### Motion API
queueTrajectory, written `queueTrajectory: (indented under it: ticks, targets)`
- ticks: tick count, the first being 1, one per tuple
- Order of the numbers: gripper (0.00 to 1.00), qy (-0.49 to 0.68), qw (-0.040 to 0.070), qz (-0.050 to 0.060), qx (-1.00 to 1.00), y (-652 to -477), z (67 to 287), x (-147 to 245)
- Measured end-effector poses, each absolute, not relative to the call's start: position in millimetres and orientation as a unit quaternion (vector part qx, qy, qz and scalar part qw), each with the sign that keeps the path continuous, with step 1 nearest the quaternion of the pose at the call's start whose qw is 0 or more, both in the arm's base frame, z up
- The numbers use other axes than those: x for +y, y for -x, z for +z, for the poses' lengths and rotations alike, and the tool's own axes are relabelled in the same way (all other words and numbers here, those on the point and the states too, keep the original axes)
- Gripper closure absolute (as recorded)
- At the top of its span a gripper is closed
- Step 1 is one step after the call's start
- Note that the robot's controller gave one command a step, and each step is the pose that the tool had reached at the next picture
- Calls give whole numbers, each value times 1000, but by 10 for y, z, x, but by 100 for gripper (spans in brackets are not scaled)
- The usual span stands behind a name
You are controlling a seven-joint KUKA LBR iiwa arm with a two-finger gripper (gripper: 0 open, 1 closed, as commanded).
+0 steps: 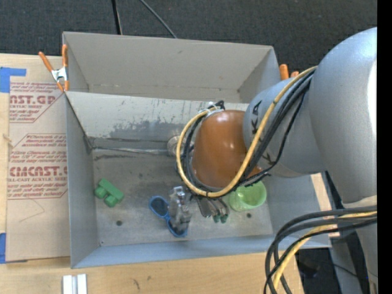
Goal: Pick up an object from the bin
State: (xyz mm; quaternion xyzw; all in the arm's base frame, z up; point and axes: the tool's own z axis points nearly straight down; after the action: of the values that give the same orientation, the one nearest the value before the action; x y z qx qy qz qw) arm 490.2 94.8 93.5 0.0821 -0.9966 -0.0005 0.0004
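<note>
From above: gripper [179, 210] low at the floor of the bin [79, 164], near the middle of the front wall. Right over a blue thing [158, 206], rounded at its left end, with another blue bit poking out just below the tip. Open or closed: cannot tell. Orange cover [217, 146] above, ringed by yellow and black cables [184, 141]. Just right of the gripper, small dark bits [211, 211]. Beside those, a light green cup [251, 196], partly under the arm. Well left, a green block [108, 192] alone on the floor.
</note>
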Motion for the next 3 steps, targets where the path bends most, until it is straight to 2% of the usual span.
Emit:
queueTrajectory:
  ticks: [1,2,3]
  targets:
    - [0,-82,0,-1,-997,-4902,935,949]
    - [0,-48,-2,-1,-999,-4892,698,1063]
    - [100,-48,0,-1,-999,-4881,700,1059]
